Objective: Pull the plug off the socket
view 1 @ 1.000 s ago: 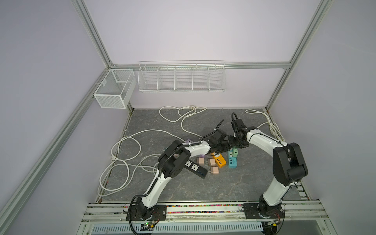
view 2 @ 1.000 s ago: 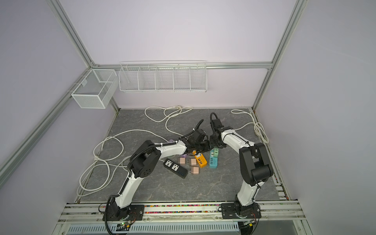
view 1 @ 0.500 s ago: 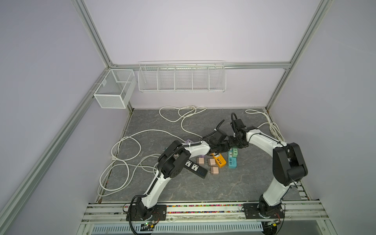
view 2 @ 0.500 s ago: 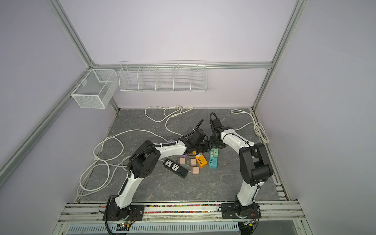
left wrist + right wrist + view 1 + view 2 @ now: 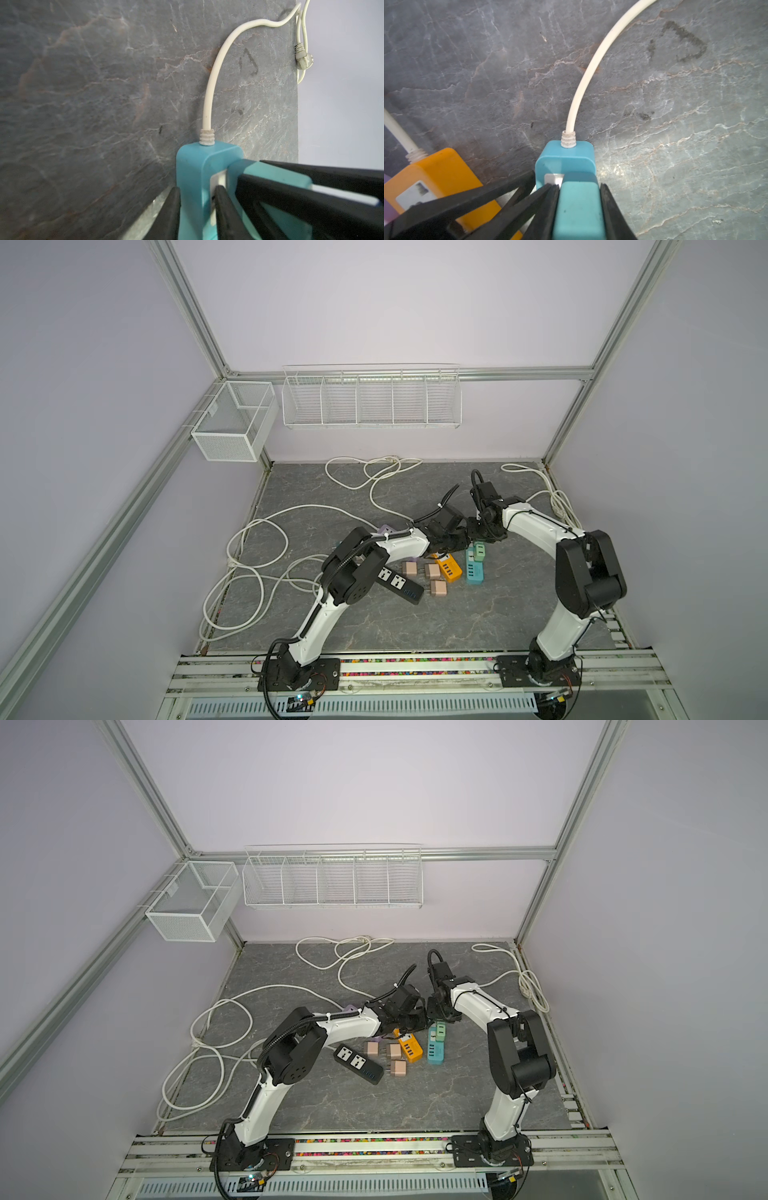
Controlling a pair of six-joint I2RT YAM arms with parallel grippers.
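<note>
**A:** How are the two arms posed?

**B:** Both rise from the front rail [image 5: 415, 668] with elbows high. Their forearms slope down and inward until the wrists almost meet over the middle of the grey stone-patterned counter [image 5: 374, 626]. The left fingers [image 5: 173, 212] are closed across one side wall of the light blue plastic socket block [image 5: 193, 166]. One black finger is outside the wall and the other rests on the block's white face.

**A:** And the right?

**B:** The right fingers [image 5: 611, 214] are clamped tight on the mint-green rectangular plug [image 5: 579, 207], one on each flank. The plug stands on the socket block's white face, at the end where the white cord [image 5: 582, 83] comes out. Its pins are hidden, so I cannot tell how deep it sits.

**A:** What crowds them?

**B:** An orange plastic socket block [image 5: 448, 569] lies just beside the blue one, on the left arm's side, and the left fingers reach in over it. Three beige square adapters [image 5: 432, 571] and a black power strip [image 5: 401, 587] lie nearer the rail, clear of both grips. Loose white cables [image 5: 300, 506] loop over the back and left of the counter.
</note>
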